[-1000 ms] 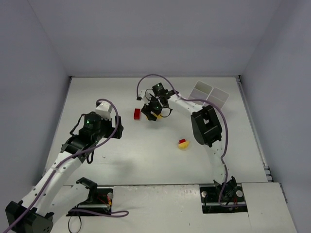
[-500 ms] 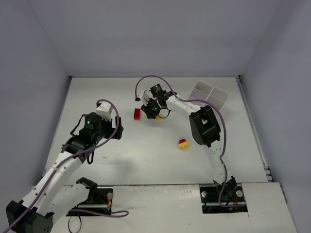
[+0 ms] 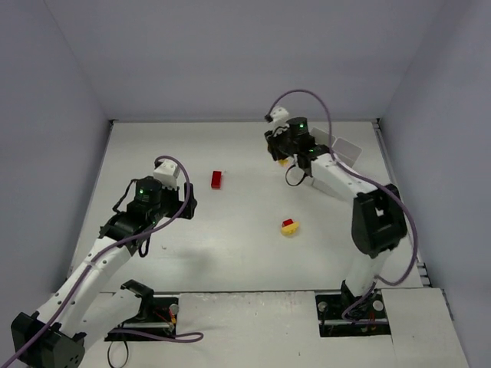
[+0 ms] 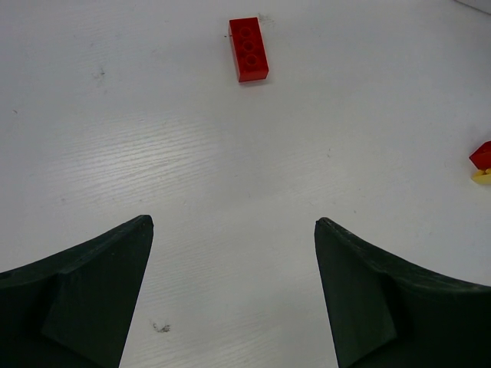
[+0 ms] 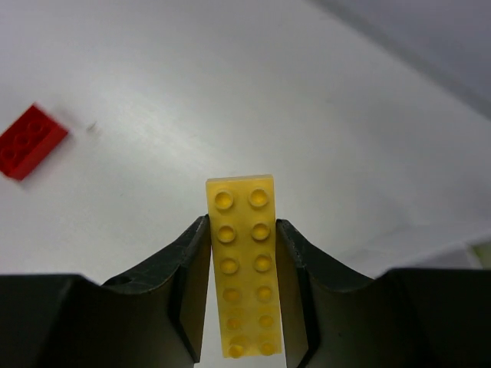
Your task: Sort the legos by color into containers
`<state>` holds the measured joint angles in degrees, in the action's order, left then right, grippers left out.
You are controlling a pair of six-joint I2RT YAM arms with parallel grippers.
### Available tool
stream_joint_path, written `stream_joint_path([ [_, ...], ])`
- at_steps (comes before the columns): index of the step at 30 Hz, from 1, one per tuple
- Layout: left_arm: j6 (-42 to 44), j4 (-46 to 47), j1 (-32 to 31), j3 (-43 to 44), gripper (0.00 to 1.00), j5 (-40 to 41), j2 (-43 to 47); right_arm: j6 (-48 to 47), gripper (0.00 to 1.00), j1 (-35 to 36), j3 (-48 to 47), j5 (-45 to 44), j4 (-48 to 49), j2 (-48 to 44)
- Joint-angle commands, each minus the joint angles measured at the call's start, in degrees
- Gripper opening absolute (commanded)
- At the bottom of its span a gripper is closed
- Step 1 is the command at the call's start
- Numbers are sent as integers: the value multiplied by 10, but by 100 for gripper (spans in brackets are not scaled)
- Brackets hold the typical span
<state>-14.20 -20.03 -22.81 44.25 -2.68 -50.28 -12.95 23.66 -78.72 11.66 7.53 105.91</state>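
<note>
Yellow moulded plastic: the long yellow brick [image 5: 242, 276] is judged rigid, very light and smooth-walled. It should tolerate a firm pinch but may pivot if held off-centre. The right claw [image 5: 242, 228] is closed on its two long sides, holding it above the surface [image 3: 230, 245] near the tray [image 3: 349, 147]. The left claw [image 4: 232, 224] is spread wide and empty, hovering over the surface with the red brick [image 4: 248, 49] ahead of it. Grip that brick across its narrow width. The red-on-yellow stack [image 3: 289, 227] lies mid-surface and could separate under a sideways pinch.
</note>
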Motion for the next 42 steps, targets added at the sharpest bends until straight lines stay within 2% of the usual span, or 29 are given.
stream_joint_path([
  [1,-2,40,0,15,80,-8,-3,78,0,-45,41,-97,126,-116],
  [7,0,47,7,16,80,-18,-5,127,0,-120,143,-179,193,-212],
  [13,1,49,14,17,80,-25,-5,130,0,-185,216,-250,312,-246],
  [15,3,49,15,17,80,-25,-5,130,0,-200,228,-267,348,-242],
  [24,3,50,20,16,80,-26,-8,166,0,-249,212,-262,377,-178],
  [42,0,61,22,8,80,-38,4,183,0,-253,200,-270,443,-112],
])
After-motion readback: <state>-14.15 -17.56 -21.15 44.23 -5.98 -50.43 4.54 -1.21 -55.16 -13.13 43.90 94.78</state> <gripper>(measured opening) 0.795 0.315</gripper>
